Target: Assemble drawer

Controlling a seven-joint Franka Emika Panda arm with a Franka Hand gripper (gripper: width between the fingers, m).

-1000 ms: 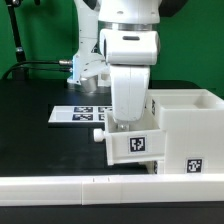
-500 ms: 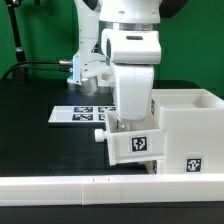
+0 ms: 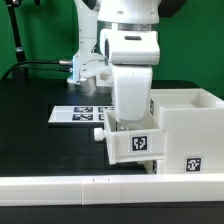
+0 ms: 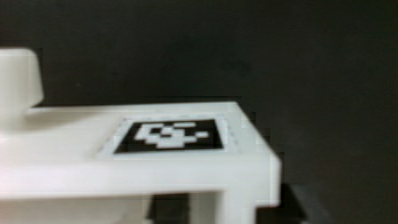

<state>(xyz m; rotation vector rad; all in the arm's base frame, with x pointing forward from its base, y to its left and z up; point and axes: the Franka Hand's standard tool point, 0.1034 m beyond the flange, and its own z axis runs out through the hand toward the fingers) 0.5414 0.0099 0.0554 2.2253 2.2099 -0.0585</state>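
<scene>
The white drawer housing [image 3: 186,122], an open-topped box with a tag on its front, stands at the exterior view's right. A small white tray [image 3: 134,146] with a side knob [image 3: 97,133] and a tag sits against the housing's left side. My gripper [image 3: 128,121] comes straight down onto the tray's top edge and is opening to let go of it; its fingertips are hidden by the tray. In the wrist view the tray's tagged white wall [image 4: 169,137] fills the lower half, very close. No second tray shows.
The marker board [image 3: 76,113] lies flat on the black table behind the tray. A low white border wall [image 3: 70,187] runs along the front edge. The arm's base and a black cable [image 3: 40,66] are at the back left.
</scene>
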